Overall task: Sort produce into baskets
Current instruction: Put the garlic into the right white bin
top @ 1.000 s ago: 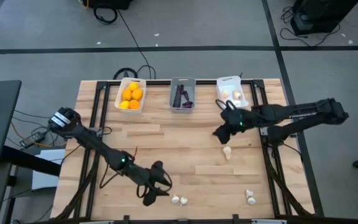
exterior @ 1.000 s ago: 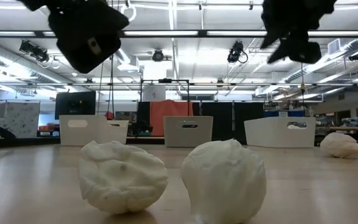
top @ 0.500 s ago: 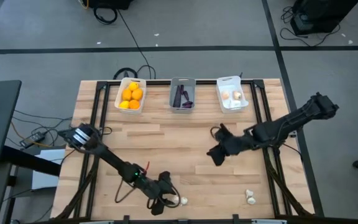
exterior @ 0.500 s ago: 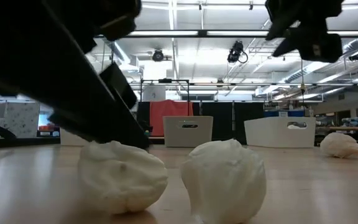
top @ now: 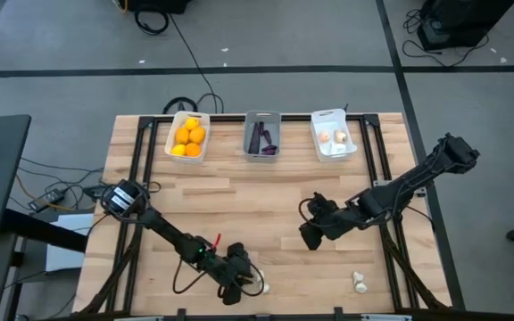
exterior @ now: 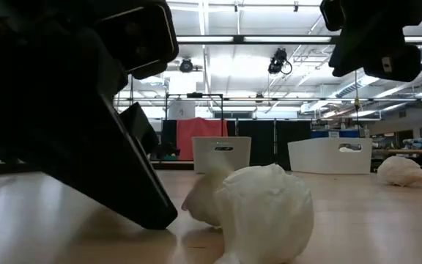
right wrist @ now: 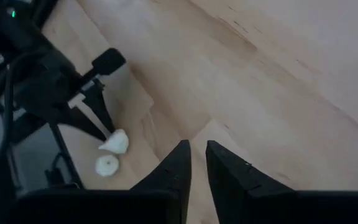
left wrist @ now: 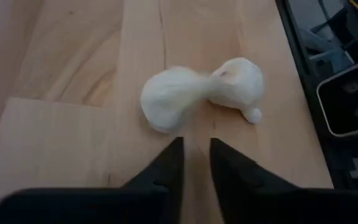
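Two garlic bulbs [left wrist: 173, 102] now lie just ahead of the narrowed left end effector [left wrist: 196, 149], newly lowered beside them.

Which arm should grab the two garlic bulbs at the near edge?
Left. The left gripper sits low beside the garlic pair, jaws nearly shut, holding nothing. The right gripper hangs over mid-table, farther off.

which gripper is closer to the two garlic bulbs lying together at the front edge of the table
Left. The left gripper sits right beside the pair of garlic bulbs, fingertips nearly shut. The right gripper hovers farther back over bare table.
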Action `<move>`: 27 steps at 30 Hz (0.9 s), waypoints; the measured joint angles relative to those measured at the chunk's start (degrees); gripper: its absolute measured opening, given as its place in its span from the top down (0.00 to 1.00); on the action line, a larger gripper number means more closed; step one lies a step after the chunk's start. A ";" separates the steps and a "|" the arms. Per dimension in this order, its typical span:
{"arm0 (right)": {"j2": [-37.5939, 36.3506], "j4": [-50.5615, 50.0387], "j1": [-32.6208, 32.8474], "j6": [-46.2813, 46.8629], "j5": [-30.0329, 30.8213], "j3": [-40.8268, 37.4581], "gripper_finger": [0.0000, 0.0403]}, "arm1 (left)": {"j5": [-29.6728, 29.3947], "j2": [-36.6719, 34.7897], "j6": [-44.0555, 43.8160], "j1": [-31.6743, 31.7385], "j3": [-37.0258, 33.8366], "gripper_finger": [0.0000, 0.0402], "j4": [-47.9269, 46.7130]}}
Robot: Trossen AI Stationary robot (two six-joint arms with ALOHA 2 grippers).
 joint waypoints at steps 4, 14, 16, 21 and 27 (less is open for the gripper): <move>0.00 0.04 -0.73 -7.81 -2.48 0.00 0.88 | 0.16 0.17 -0.25 1.53 -0.15 0.95 2.51; 0.00 0.04 -1.78 -14.50 -5.54 -0.01 0.96 | 4.49 0.17 -4.42 6.23 -0.15 0.89 5.19; 0.00 0.07 -1.78 -15.24 -5.56 -0.02 0.95 | 3.93 0.17 -3.82 6.30 -0.15 0.86 5.90; 0.00 0.07 -1.78 -15.90 -5.41 0.00 0.87 | 3.72 0.15 3.12 6.26 -0.15 0.73 10.03; 0.00 0.07 -1.78 -15.90 -5.62 0.00 0.81 | 1.21 0.15 5.19 6.23 -0.15 0.54 10.00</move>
